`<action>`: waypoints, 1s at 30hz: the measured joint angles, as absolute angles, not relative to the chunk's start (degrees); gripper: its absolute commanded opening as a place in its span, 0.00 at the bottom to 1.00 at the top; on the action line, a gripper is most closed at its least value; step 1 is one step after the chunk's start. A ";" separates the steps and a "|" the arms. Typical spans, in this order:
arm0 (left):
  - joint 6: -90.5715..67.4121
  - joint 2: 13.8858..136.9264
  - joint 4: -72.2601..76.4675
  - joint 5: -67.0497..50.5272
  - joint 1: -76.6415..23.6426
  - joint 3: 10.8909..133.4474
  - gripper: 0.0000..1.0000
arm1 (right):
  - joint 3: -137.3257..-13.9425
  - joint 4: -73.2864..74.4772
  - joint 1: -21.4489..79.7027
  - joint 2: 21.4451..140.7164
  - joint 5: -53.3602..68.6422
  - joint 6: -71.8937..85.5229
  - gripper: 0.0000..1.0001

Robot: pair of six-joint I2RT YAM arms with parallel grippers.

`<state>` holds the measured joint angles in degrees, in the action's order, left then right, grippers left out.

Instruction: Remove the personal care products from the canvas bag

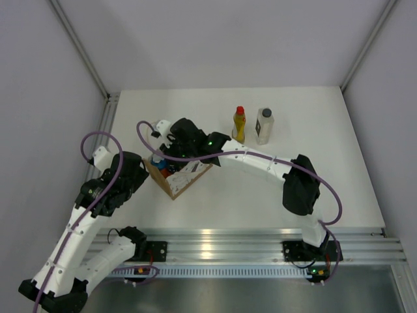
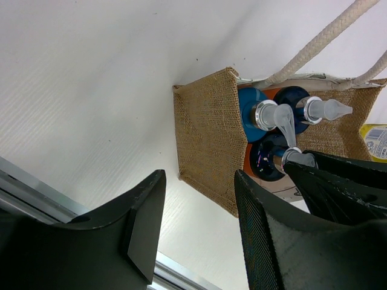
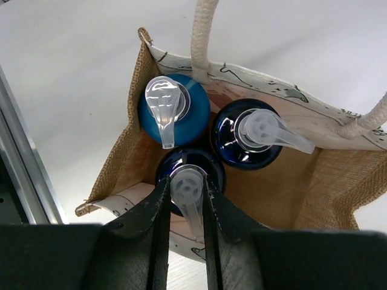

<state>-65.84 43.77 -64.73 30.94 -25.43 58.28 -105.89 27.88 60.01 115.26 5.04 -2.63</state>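
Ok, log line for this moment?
right hand: shut on pump bottle | left hand: open beside canvas bag | in bag: three | out: yellow bottle, pale bottle

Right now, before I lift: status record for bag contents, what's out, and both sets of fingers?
canvas bag: upright, top open
inside bag: light-blue pump bottle, dark-blue pump bottle, front pump bottle
out on table: yellow bottle, pale bottle, both standing
right gripper: fingers closed on front pump bottle's pump
left gripper: fingers open, empty, beside bag
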 measured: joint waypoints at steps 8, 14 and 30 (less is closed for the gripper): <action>-65.84 43.77 -64.71 30.94 -25.43 58.28 0.54 | -106.19 29.47 60.01 114.56 3.22 -2.35 0.00; -65.84 43.77 -64.71 30.94 -25.43 58.28 0.54 | -106.45 31.97 60.01 112.25 1.72 -2.39 0.00; -65.76 44.16 -64.71 30.94 -25.43 58.28 0.54 | -115.92 37.52 60.01 105.14 -3.16 -2.85 0.00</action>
<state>-65.76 44.16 -64.71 30.94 -25.43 58.28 -115.92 37.52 60.01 105.14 -3.16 -2.85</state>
